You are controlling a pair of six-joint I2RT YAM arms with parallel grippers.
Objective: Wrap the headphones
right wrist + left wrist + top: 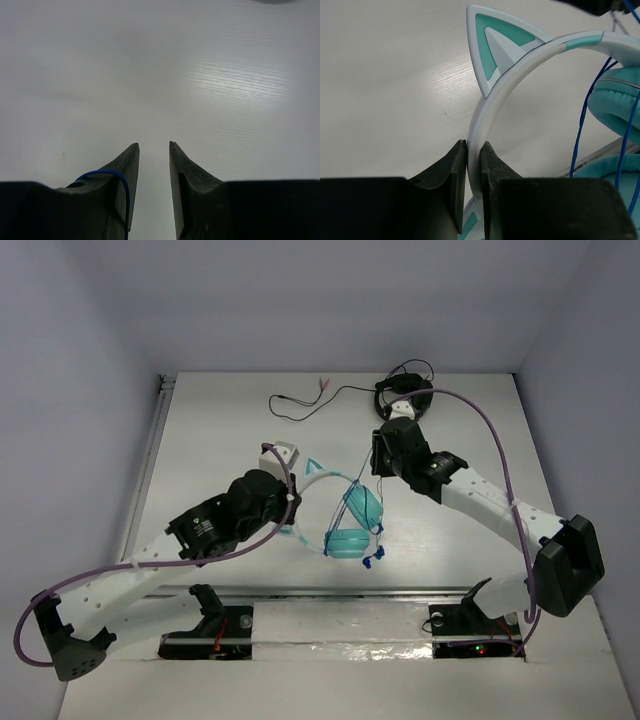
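Observation:
The teal headphones hang above mid-table, ear cups folded together, with the pale cat-ear headband arching left. My left gripper is shut on the headband just below one cat ear; from above the gripper sits at the band's left side. The thin blue cable hangs in strands across the teal ear cup. My right gripper is open over bare table, with a loop of blue cable draped over its left finger. In the top view my right gripper hovers just beyond the ear cups.
Black headphones sit at the table's far edge behind my right arm, their black cable trailing left. The table's left edge has a raised rail.

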